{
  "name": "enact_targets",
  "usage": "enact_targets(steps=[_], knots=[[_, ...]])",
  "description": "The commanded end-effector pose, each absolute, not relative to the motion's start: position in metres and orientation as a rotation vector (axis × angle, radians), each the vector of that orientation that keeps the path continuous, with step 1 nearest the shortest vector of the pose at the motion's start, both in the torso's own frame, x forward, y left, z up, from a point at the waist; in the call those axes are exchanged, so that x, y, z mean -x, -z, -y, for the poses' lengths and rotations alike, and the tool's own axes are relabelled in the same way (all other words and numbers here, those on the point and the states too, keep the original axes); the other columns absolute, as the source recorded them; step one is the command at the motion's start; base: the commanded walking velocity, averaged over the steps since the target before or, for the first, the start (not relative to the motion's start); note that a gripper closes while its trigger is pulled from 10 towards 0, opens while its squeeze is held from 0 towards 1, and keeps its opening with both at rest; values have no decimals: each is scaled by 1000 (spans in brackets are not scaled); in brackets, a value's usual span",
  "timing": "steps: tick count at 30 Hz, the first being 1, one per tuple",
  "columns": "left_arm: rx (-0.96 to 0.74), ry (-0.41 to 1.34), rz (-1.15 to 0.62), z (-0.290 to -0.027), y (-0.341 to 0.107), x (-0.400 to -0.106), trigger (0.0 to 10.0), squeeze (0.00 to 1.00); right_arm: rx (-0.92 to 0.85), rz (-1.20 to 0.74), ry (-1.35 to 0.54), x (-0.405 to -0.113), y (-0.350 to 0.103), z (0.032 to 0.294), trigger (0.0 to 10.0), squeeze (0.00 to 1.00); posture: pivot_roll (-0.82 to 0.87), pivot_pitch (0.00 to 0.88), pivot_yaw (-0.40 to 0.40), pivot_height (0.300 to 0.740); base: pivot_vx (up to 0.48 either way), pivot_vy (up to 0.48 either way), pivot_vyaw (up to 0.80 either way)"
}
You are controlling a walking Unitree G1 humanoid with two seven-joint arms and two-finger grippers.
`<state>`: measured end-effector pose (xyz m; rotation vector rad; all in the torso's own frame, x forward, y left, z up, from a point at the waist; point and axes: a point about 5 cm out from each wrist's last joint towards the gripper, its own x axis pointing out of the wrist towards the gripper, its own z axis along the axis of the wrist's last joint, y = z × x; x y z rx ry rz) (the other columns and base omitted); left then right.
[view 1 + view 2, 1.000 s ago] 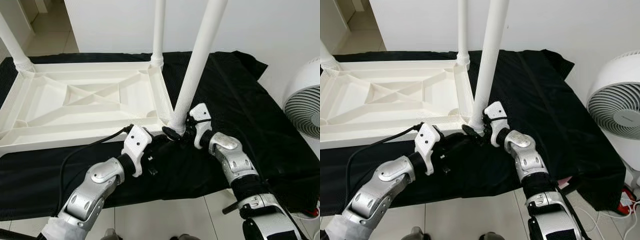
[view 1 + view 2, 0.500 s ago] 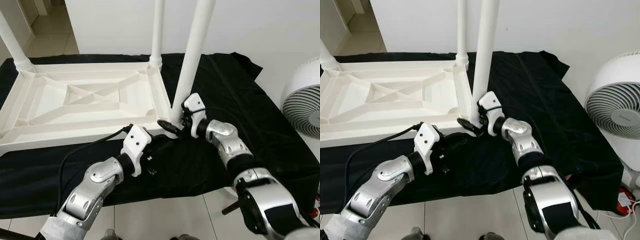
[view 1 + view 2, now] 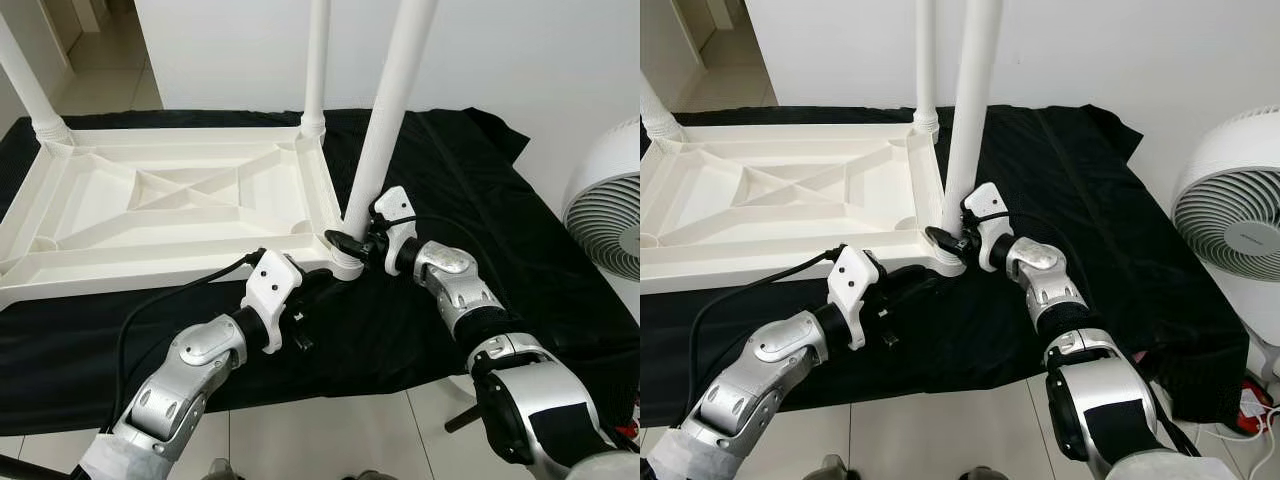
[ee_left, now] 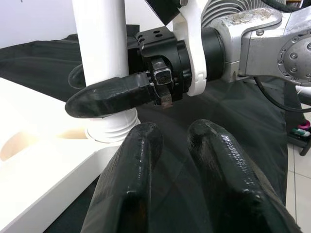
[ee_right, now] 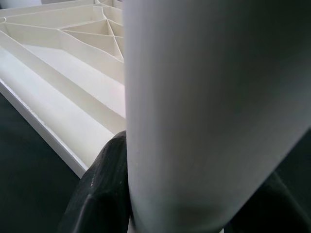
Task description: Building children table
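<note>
Upside-down children's table – the near-right leg was being seated.

The white table (image 3: 170,205) lay inverted on the black cloth (image 3: 480,200), ribbed plastic, probably light and stiff. The right gripper (image 3: 352,240) clasped the smooth leg (image 3: 385,120) low, by its corner socket – the sensible hold. The left gripper (image 4: 177,160) hovered just beside, fingers apart, empty.
</note>
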<state>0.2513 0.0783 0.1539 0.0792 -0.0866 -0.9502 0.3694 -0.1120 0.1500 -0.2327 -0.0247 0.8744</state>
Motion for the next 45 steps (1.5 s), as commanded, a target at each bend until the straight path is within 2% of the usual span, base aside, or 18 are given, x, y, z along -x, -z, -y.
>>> enact_targets(steps=[1,2,13,15,16,20,21,23,28,32,33,35,36,45], knots=[[-78,1007,79,-76,-152,-248,10000,0,238,-40,-862,-365,-133,115,8118,0,18,34,-37,740,0,0,0],[-77,1006,79,-76,-152,-248,10000,0,233,-36,-835,-366,-134,117,10000,0,18,34,-37,740,0,0,0],[-67,1004,78,-75,-152,-247,10000,0,159,28,-578,-371,-149,123,10000,0,9,64,-31,740,0,0,0],[-65,1005,78,-74,-153,-246,10000,0,76,39,-421,-370,-151,119,10000,0,7,72,-30,740,0,0,0],[-65,1005,78,-74,-153,-246,10000,0,76,39,-421,-370,-151,119,10000,0,7,72,-30,740,0,0,0],[-63,1008,74,-74,-152,-246,10000,0,39,58,-157,-359,-145,110,10000,0,1,84,-25,740,0,0,0],[-63,1008,74,-74,-152,-246,10000,0,39,58,-157,-359,-145,110,10000,0,1,84,-25,740,0,0,0],[-61,1011,72,-74,-152,-245,10000,0,10,50,-36,-353,-141,105,10000,0,-1,86,-21,740,0,0,0],[-59,1017,71,-73,-152,-245,10000,0,-6,71,-46,-347,-148,91,10000,0,-1,86,-21,740,0,0,0],[-63,1021,71,-73,-152,-246,10000,0,24,101,-52,-347,-155,94,10000,0,-12,86,-14,740,0,0,0],[-64,1020,72,-73,-152,-247,10000,0,24,111,-47,-348,-156,99,10000,812,-7,86,-17,740,0,0,0],[-64,1020,72,-73,-152,-247,10000,0,24,111,-47,-348,-156,99,10000,812,-7,86,-17,740,0,0,0],[-65,1017,73,-74,-153,-248,10000,0,13,121,-48,-347,-157,101,10000,1000,-7,86,-17,740,0,0,0],[-76,988,84,-77,-154,-251,10000,0,14,196,-2,-330,-165,118,10000,1000,-8,85,-19,740,0,0,0]])
